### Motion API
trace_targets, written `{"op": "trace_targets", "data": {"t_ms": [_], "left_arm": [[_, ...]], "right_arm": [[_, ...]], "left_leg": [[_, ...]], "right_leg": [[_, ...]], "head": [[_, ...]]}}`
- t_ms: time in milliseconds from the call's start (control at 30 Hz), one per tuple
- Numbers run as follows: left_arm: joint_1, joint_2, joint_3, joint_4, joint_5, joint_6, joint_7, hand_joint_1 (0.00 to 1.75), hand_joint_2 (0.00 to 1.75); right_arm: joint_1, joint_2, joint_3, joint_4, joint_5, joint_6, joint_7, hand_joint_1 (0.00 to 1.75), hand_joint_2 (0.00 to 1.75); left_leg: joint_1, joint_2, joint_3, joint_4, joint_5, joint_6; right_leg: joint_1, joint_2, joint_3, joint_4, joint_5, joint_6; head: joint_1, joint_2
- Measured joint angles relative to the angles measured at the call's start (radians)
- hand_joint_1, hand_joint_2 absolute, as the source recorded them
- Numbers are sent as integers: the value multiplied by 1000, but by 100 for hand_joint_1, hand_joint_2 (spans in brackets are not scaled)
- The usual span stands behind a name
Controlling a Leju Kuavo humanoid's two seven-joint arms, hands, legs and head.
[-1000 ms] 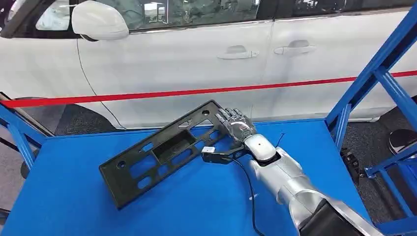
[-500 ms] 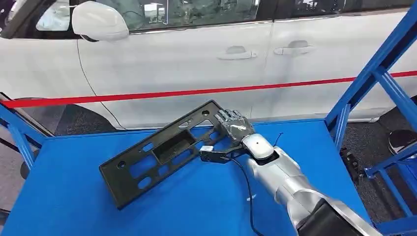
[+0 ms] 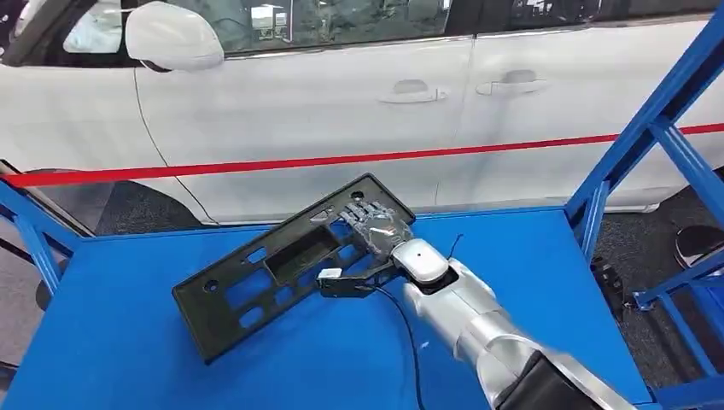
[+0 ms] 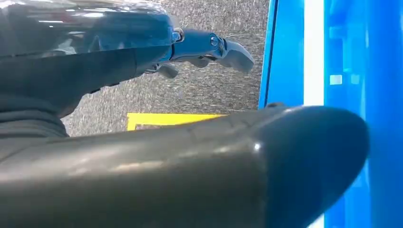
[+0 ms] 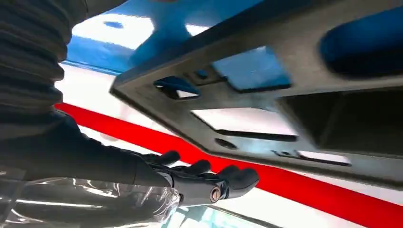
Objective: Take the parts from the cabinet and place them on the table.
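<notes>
Right hand (image 3: 376, 229), fingers spread and gripping nothing, above the black slotted panel (image 3: 282, 265) on the blue table (image 3: 128, 342): seemingly rigid, light plastic, best gripped along an edge.

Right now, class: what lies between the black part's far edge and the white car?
In the head view, a strip of bare blue table, then the red stripe crossing in front of the white car, behind the black part.

One black part (image 3: 282, 265) is lying on one blue table (image 3: 128, 342). One silver arm is reaching in, with one hand (image 3: 376, 226) over the part. One white car (image 3: 341, 111) is standing behind, showing two door handles and one mirror. One red stripe (image 3: 256, 164) is crossing it.
</notes>
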Motion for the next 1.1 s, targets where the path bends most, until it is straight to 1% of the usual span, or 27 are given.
{"op": "trace_targets", "data": {"t_ms": [233,700,733,767,1100], "left_arm": [[-4,1,0,0,-12,1,9,0,0],[-4,2,0,0,-13,3,12,0,0],[-4,2,0,0,-13,2,12,0,0],[-4,2,0,0,-13,1,12,0,0],[-8,2,0,0,-13,-2,20,0,0]], "right_arm": [[7,5,5,-24,-22,11,10,0,175],[8,5,33,-40,-92,-7,5,0,175],[8,5,34,-40,-97,-8,2,129,175],[8,5,34,-40,-102,-8,-1,175,175],[0,5,35,-43,-141,-14,-16,175,175]], "left_leg": [[0,0,-2,0,0,0],[0,-1,-5,0,0,0],[0,-1,-5,0,0,0],[0,-1,-5,0,0,0],[0,-1,-5,0,0,0]], "right_leg": [[0,0,-1,0,0,0],[0,0,-3,0,0,0],[0,0,-4,0,0,0],[0,0,-4,0,0,0],[0,0,-4,0,0,0]], "head": [[0,0],[0,0],[0,0],[0,0],[0,0]]}}
